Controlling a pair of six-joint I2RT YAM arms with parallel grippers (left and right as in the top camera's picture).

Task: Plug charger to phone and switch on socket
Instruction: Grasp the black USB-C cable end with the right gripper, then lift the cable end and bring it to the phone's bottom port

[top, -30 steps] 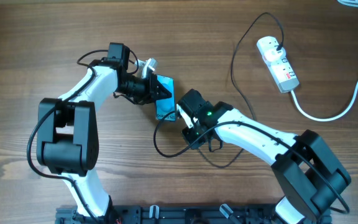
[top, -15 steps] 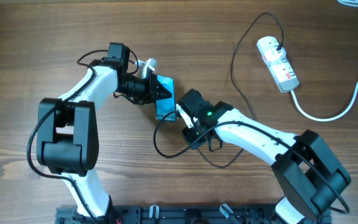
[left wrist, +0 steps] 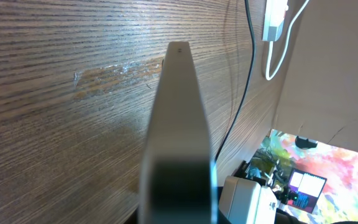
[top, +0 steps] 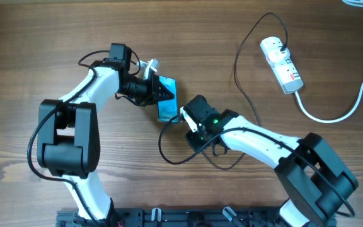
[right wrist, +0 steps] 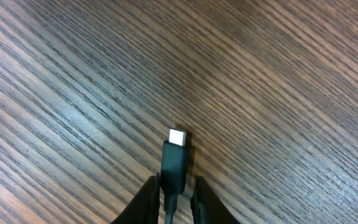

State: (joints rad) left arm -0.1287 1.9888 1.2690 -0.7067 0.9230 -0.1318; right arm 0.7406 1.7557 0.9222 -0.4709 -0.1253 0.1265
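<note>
- In the right wrist view, closest in, the right tool (right wrist: 174, 190) is closing on the charger's black moulded plug body, with one dark finger on each side.
- The plug's flat silvery metal tip juts out bare above the table (right wrist: 278, 74), whose brown wood grain runs in fine diagonal lines. Only this view shows the tip sitting free of any port.
- In the left wrist view the phone (left wrist: 178, 118) appears edge-on. It is a thin, pale, smooth slab narrowing away from the lens, with a sliver of cyan low on its right edge. What grips it cannot be made out here.
- The overhead view fills that in. The left tool (top: 158, 89) is pressed together on the phone's upper end, and the glossy cyan face is tilted up off the wood near the table's middle.
- The same view places the right tool just beside the phone's lower end, but it hides the connector tip.
- The charger's thin black cable loops loosely below the two tools, then curves away toward the far right.
- There lies the socket (top: 282, 63), a white, rounded plastic strip with red marks. The black cable enters near its far end.
- A thick white cord (top: 333, 116) sweeps from the socket's near end toward the table's right edge.
</note>
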